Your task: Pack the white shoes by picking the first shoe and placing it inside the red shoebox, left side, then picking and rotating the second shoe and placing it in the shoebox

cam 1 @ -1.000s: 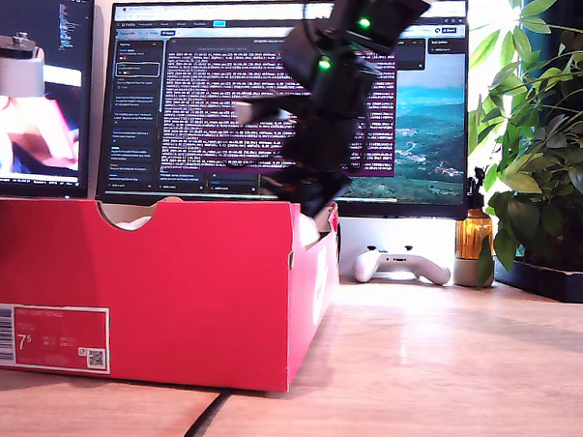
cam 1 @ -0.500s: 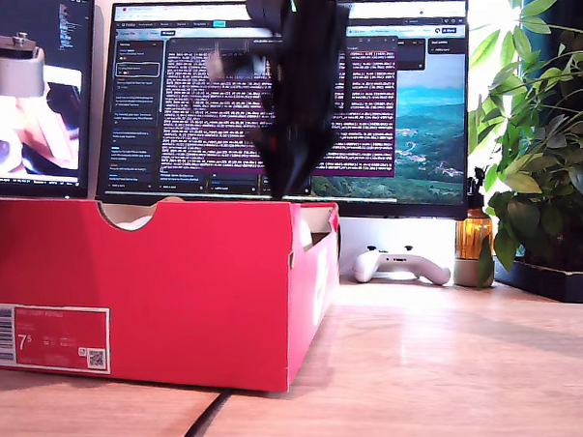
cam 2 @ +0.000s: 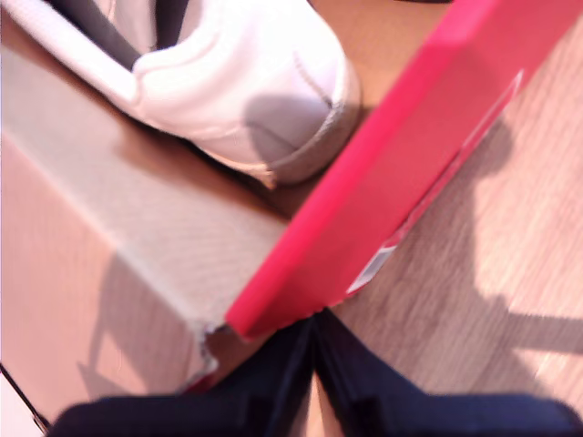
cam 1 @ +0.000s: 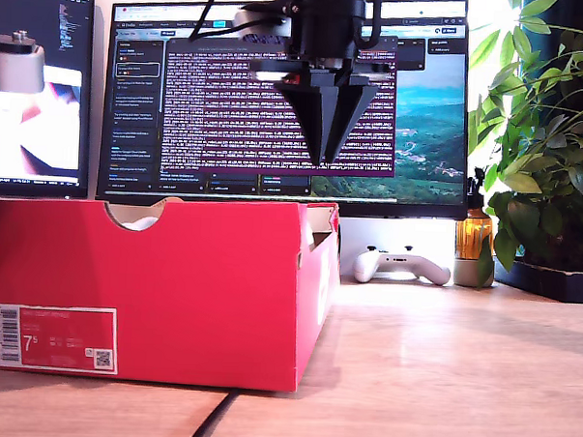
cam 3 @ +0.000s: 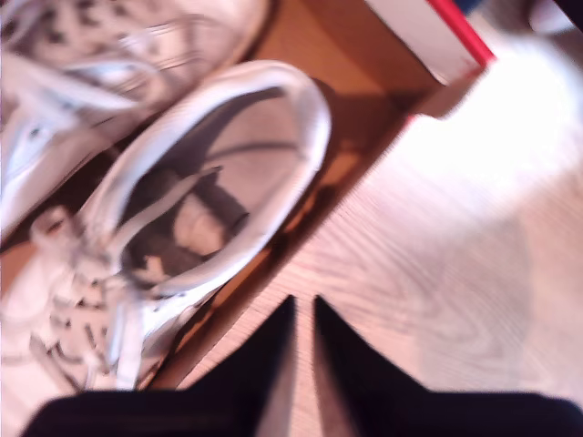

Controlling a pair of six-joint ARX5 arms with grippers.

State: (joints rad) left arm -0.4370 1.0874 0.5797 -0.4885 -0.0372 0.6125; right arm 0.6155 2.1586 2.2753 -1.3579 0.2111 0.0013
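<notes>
My first gripper (cam 2: pixel 314 364) has its fingertips drawn together to a thin seam and carries nothing. It hangs above a corner of the red shoebox (cam 2: pixel 401 173), looking down onto the heel of one white shoe (cam 2: pixel 246 91) lying on the brown inside. My second gripper (cam 3: pixel 303 350) is likewise narrowed to a slim slit and empty. It sits over the wooden table (cam 3: pixel 455 273) just outside the box wall, with both white shoes in sight below: one showing its open collar (cam 3: pixel 196 182), the other its laces (cam 3: pixel 91 55) beside it.

Judgement: both shoes lie inside the box, so the packing appears complete and the empty, pinched fingers suit a retreat clear of the rim.

In the exterior view only one black gripper (cam 1: pixel 327 118) shows, pointing down above the box's far wall (cam 1: pixel 316 215), in front of the monitor (cam 1: pixel 412 108). I cannot tell from the wrist views which arm it is. The box front (cam 1: pixel 153 290) hides the shoes almost wholly; only a white sliver shows through the semicircular notch (cam 1: pixel 137 219). Both wrist views are blurred, so toe directions and contact between the shoes stay uncertain.
</notes>
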